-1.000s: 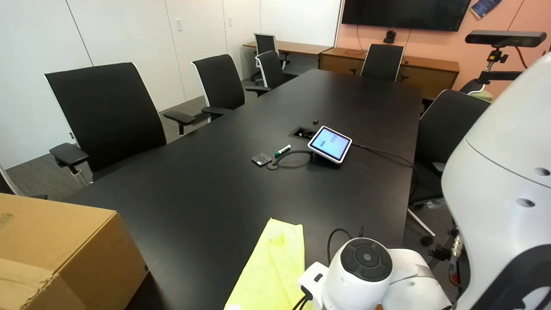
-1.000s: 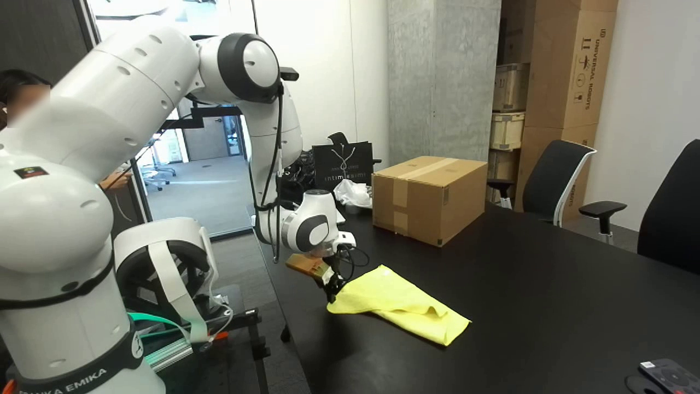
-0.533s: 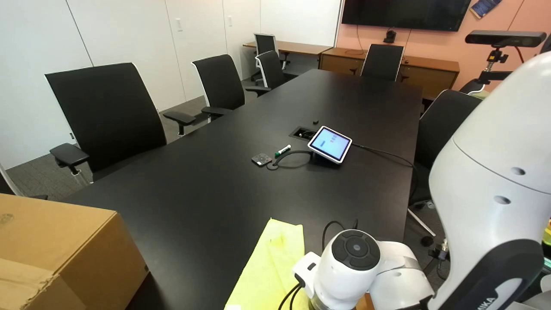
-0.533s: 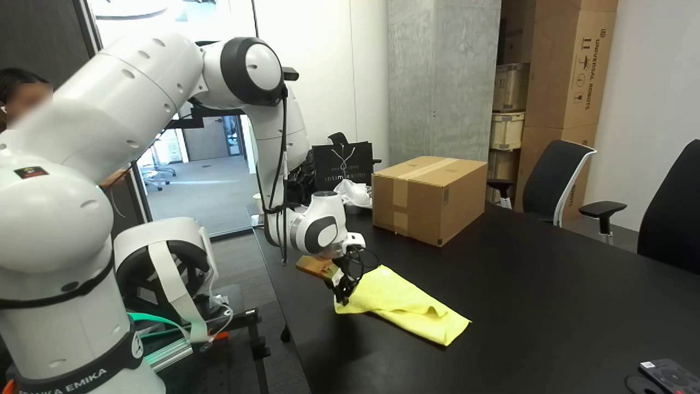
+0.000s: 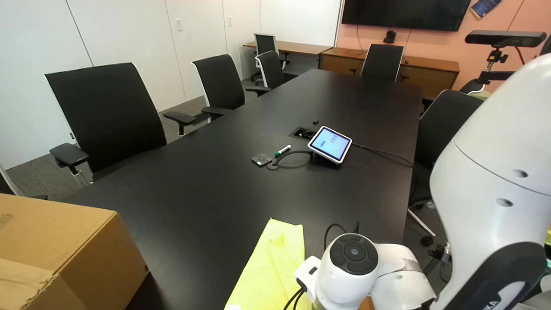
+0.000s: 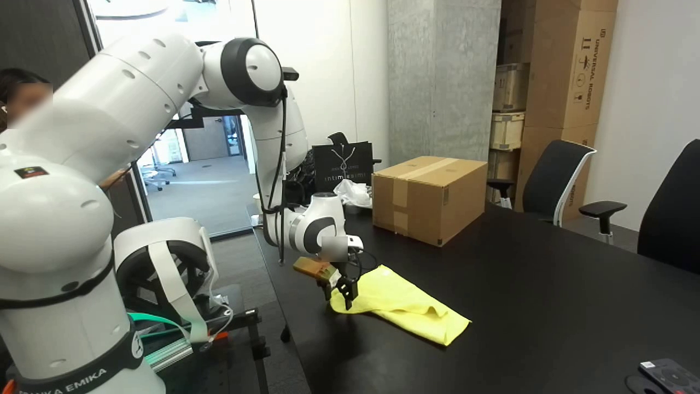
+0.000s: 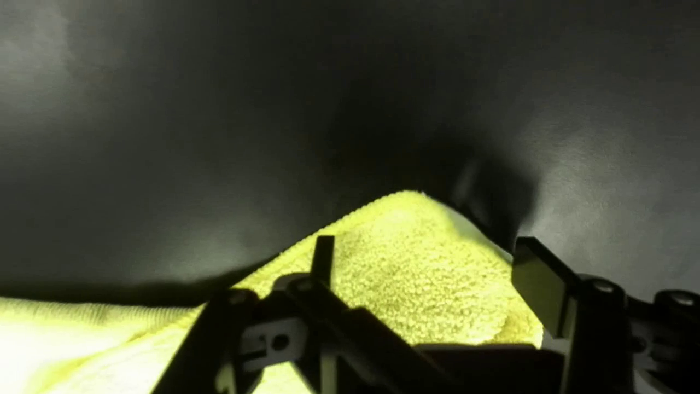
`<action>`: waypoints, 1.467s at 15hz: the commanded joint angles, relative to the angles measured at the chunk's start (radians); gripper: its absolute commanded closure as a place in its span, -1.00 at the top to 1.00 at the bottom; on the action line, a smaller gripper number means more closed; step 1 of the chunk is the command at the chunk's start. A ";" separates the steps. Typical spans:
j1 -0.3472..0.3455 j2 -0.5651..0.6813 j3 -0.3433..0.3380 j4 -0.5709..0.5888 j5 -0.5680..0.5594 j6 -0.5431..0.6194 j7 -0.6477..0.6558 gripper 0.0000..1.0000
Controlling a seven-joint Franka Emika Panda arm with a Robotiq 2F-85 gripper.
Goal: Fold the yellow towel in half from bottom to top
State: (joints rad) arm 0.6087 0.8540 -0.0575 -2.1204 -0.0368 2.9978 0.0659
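Note:
The yellow towel [image 6: 415,306] lies on the black table as a long, slightly wrinkled strip with overlapping layers. It also shows in an exterior view at the bottom, where the towel [image 5: 269,267] runs out of frame. My gripper [image 7: 425,246] stands open over the towel's near end, its fingers spread wide. In the wrist view a rounded corner of the towel [image 7: 415,273] lies between and below the fingers, with no finger pressing on it from both sides. An exterior view shows the gripper [image 6: 339,301] low, pointing down at that end. The towel's far end is outside the wrist view.
A cardboard box [image 6: 421,202] stands on the table beyond the towel. A tablet [image 5: 330,144], a green marker [image 5: 283,150] and a small dark square item [image 5: 261,159] lie further along the table [image 5: 206,193]. A remote [image 6: 672,377] sits at the table's near side.
The gripper was shut at the towel's near end. It has shifted slightly towards the towel, then its fingers have spread apart. The rest of the towel has stayed in place.

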 commanded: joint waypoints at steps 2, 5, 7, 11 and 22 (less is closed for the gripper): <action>-0.019 0.004 0.019 0.018 -0.031 -0.035 0.013 1.00; -0.028 0.005 0.031 0.024 -0.031 -0.051 0.015 0.99; -0.035 0.003 0.041 0.022 -0.030 -0.047 0.014 0.98; -0.034 0.021 0.034 0.044 -0.030 -0.042 0.021 0.31; -0.060 -0.018 0.016 0.034 -0.029 -0.048 0.044 -0.94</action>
State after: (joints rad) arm 0.5381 0.8592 -0.0304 -2.0831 -0.0368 2.9629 0.0699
